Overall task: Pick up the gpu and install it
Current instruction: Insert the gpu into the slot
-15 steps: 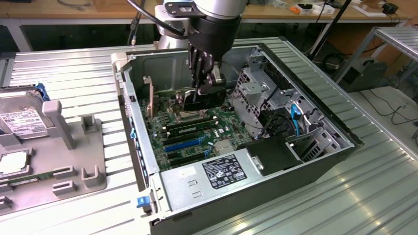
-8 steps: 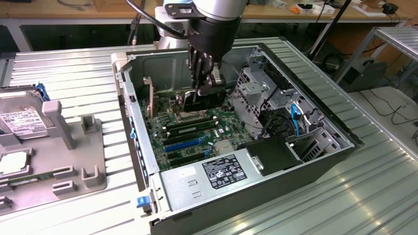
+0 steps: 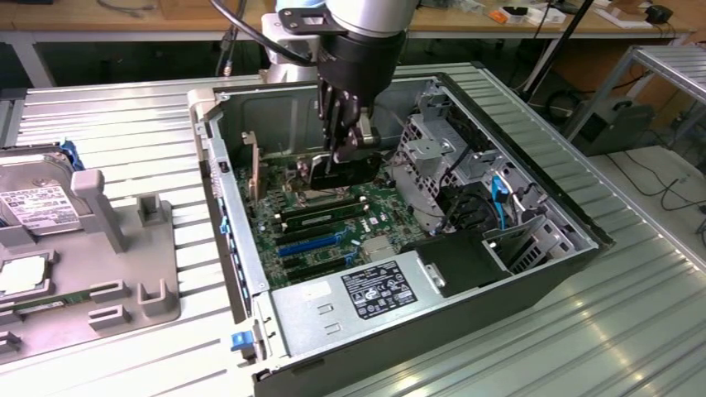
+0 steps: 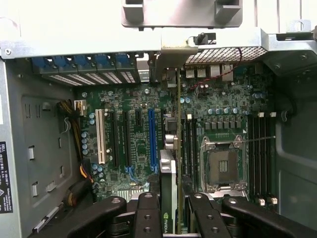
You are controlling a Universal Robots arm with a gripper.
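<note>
The gpu (image 4: 169, 173) is a thin dark card that I see edge-on in the wrist view, with my gripper (image 4: 173, 218) shut on it between black fingers (image 4: 147, 213). It stands on edge over the green motherboard (image 4: 133, 99), just beside the long blue slot (image 4: 152, 139). Its metal bracket (image 4: 171, 54) reaches the case's rear openings. In the exterior view, the gripper (image 3: 350, 150) is down inside the open computer case (image 3: 237, 248) with the gpu (image 3: 340, 175) under it. I cannot tell whether the card's lower edge touches a slot.
The CPU socket (image 4: 222, 166) is beside the card, the drive cages (image 3: 441, 157) farther off. A power supply (image 3: 353, 302) fills the case's near end. On the exterior view's left, a grey holder tray (image 3: 121, 248) carries a hard drive (image 3: 33, 207).
</note>
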